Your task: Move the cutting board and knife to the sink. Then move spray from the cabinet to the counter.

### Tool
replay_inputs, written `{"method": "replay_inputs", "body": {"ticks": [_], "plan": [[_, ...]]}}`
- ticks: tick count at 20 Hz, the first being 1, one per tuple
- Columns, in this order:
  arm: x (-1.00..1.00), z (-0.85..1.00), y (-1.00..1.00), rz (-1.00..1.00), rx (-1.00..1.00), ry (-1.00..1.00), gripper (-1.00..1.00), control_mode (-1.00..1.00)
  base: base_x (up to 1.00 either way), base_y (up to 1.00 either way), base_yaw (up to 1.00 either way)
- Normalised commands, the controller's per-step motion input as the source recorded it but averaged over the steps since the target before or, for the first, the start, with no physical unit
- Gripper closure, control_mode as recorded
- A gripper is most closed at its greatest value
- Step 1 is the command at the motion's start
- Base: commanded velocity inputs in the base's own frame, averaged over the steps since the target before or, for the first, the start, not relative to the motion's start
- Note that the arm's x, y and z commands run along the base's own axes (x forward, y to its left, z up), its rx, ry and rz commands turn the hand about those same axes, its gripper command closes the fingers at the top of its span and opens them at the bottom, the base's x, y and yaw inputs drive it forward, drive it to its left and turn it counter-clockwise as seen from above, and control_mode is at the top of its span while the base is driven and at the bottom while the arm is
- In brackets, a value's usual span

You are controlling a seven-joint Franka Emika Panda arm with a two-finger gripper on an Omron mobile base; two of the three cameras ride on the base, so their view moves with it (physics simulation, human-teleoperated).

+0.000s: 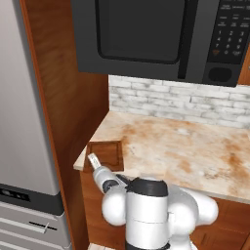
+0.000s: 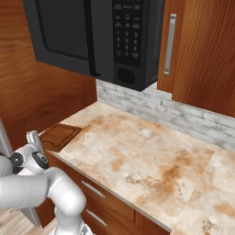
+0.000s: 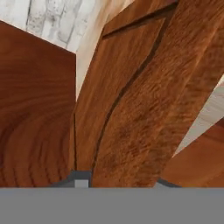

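The board (image 1: 105, 153) lies at the surface's (image 1: 185, 146) near left corner, by the wooden side panel (image 1: 73, 97). The fingers (image 1: 93, 159) sit at its front edge, apparently straddling it; whether they grip it, I cannot tell. Nothing has reached the sink; knife and spray remain.

The beige marble-look stone counter (image 1: 195, 146) with rusty orange blotches carries a flat dark brown wooden cutting board (image 1: 106, 154) (a groove runs near its edge), lying flat at the counter's front left corner beside the wooden side panel (image 1: 73, 97).
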Motion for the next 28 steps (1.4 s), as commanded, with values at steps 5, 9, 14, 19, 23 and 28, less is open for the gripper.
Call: {"method": "replay_inputs", "body": {"ticks": [5, 9, 14, 19, 23, 28], "plan": [[-0.26, 0.19, 0.00, 0.00, 0.00, -0.18, 1.00, -1.00, 0.00, 0.00, 0.00], [-0.35, 0.34, 0.00, 0.00, 0.00, -0.21, 1.00, -1.00, 0.00, 0.00, 0.00], [-0.30, 0.41, 0.00, -0.01, 0.00, -0.19, 1.00, -1.00, 0.00, 0.00, 0.00], [-0.29, 0.44, 0.00, -0.01, 0.00, -0.20, 1.00, -1.00, 0.00, 0.00, 0.00], [-0.24, 0.47, 0.00, -0.06, 0.00, -0.13, 1.00, -1.00, 0.00, 0.00, 0.00], [-0.21, 0.60, 0.00, -0.09, 0.00, -0.05, 1.00, -1.00, 0.00, 0.00, 0.00]]}}
